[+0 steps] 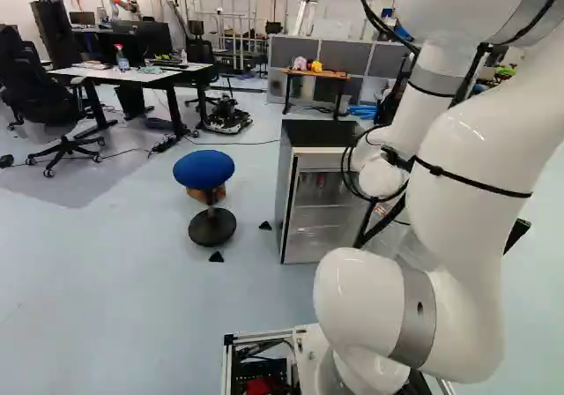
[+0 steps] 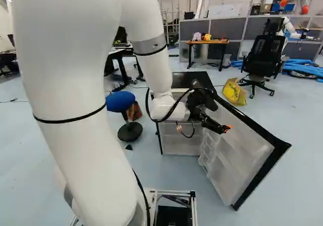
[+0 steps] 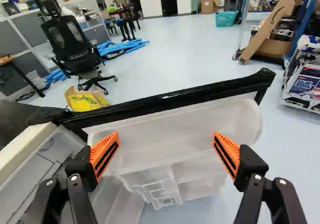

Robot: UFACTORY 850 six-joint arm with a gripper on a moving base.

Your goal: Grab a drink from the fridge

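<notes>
The small fridge (image 1: 321, 203) stands on the floor ahead, black on top, and its door (image 2: 242, 150) is swung wide out to the right in the right base view. Near the door's inner side, close to the fridge's front, is my gripper (image 2: 225, 128). In the wrist view the gripper (image 3: 165, 151) has its orange-padded fingers wide apart with nothing between them; the door's clear plastic shelves (image 3: 175, 169) lie beyond them. A small reddish item (image 1: 321, 180) shows inside the fridge at the upper shelf; I cannot tell what it is.
A blue stool (image 1: 204, 171) stands left of the fridge. Behind the door are a yellow bag (image 2: 234, 92) and a black office chair (image 2: 262, 54). Another robot (image 2: 297, 3) is at the far right back. Desks (image 1: 132, 73) stand at the left.
</notes>
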